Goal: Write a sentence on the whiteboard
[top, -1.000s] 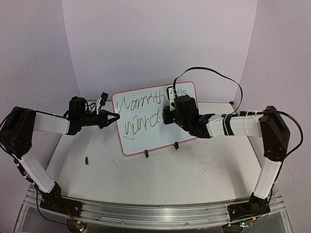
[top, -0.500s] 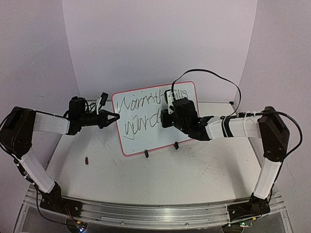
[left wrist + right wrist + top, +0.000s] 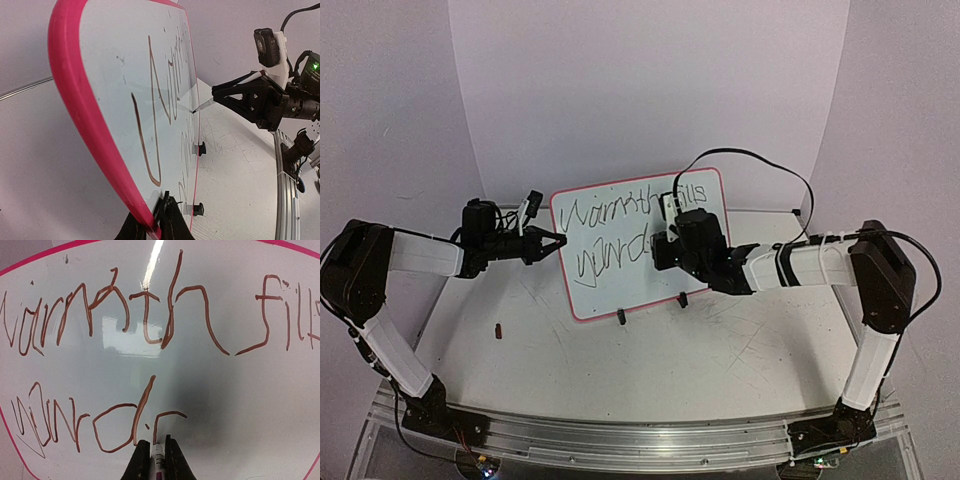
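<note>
The whiteboard [image 3: 610, 290] stands tilted back on its two black clip feet [image 3: 620, 317] at the back middle of the table [image 3: 720, 350], its face towards me. The sentence [image 3: 150, 315] runs across it in two lines of brown scrawl. The top line reads roughly "Warmth fills". The lower line stops partway through its last word, which I judge unfinished.

The marker [image 3: 158, 456] sits just below that last stroke, its tip at or very near the white surface. I hold it in my right gripper [image 3: 214, 93], fingers pressed tight on its barrel. My left gripper [image 3: 553, 243] is clamped on the pink frame [image 3: 75, 100] at the board's left edge, bracing it.

To do this stroke well, I should press only lightly, since the board rests on small feet and could rock or slide backwards. The left clamp must hold firm while the right arm travels. I want short, slow strokes to the right of the last letter, clear of the marks already there. I should lift the tip cleanly between letters so nothing smears.
</note>
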Motion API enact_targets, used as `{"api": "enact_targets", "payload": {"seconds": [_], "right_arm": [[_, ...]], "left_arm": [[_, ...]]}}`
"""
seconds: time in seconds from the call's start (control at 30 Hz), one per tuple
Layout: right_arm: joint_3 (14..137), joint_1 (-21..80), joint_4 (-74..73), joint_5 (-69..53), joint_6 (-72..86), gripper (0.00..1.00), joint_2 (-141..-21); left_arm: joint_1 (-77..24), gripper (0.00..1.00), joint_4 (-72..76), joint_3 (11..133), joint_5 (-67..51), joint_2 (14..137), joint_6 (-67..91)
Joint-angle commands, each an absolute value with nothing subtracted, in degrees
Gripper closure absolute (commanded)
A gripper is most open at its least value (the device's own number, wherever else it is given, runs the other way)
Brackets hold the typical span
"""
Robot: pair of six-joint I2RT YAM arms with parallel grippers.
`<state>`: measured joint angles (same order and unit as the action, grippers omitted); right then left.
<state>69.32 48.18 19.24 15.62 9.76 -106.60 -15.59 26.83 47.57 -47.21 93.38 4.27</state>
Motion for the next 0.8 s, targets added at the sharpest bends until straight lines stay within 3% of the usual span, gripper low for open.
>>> {"api": "enact_targets", "payload": {"seconds": [0.0, 0.43, 0.77], "right_arm": [[70.75, 46.01, 19.07, 20.6, 8.52, 1.0, -104.75], [74.27, 45.19, 20.65, 19.91, 6.69, 1.0, -105.33], [66.92, 45.46, 19.58, 15.79, 11.77, 1.0, -104.26]], "left_arm": [[-15.88, 1.0, 23.29, 47.96, -38.23, 95.45, -4.39], [-15.88, 1.0, 23.27, 47.81, -37.94, 95.28, -4.48], [-15.87, 1.0, 23.2, 48.06, -38.05, 95.57, -4.49]]}}
